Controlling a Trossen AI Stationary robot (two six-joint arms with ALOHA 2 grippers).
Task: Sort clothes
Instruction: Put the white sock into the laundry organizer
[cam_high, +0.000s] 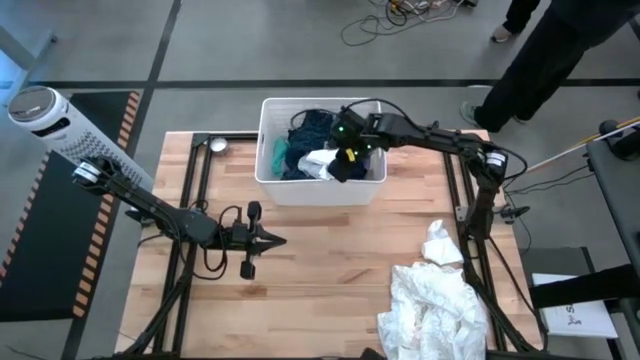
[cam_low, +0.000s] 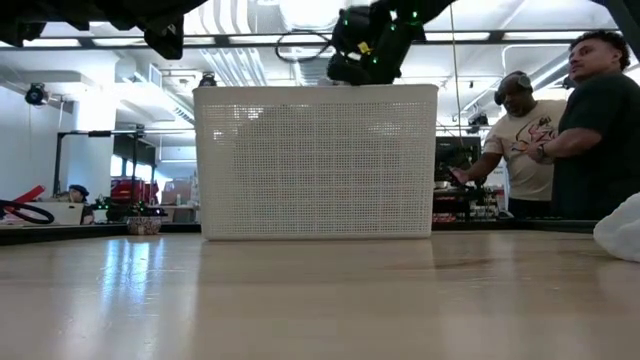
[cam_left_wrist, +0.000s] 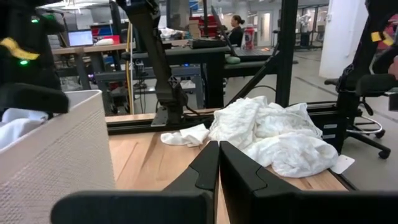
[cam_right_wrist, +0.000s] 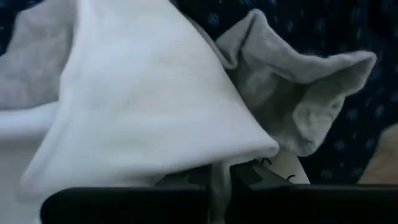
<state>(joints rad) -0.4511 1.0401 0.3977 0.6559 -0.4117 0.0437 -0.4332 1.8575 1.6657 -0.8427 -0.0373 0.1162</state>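
A: Where are the clothes?

B: Most sit in the white basket (cam_high: 268, 150) at the far middle of the counter (cam_high: 330, 260): a dark blue patterned piece (cam_high: 312, 130), a teal one (cam_high: 280, 155) and a white garment (cam_high: 318, 164). A heap of white pieces (cam_high: 435, 300) lies at the near right, well apart from the basket.

A: And the right tool?

B: The right tool (cam_high: 345, 160) is down inside the basket. Its wrist view shows white cloth (cam_right_wrist: 143, 93) and a grey fold (cam_right_wrist: 292, 87) draped right over its fingers, which are together, apparently pinching the white garment.

A: How should this step go?

B: I'd lift straight up until the cloth clears the basket's rim, watching that the grey piece doesn't trail along, then carry it toward the white heap.

A: The left tool?

B: The left tool (cam_high: 275, 240) waits over the near left of the counter, fingers pressed together and empty.

A: Anything in the way?

B: The basket wall, mainly. A white cylindrical device (cam_high: 45, 115) stands off the far left, and people (cam_low: 560, 130) are beyond the counter's right side.
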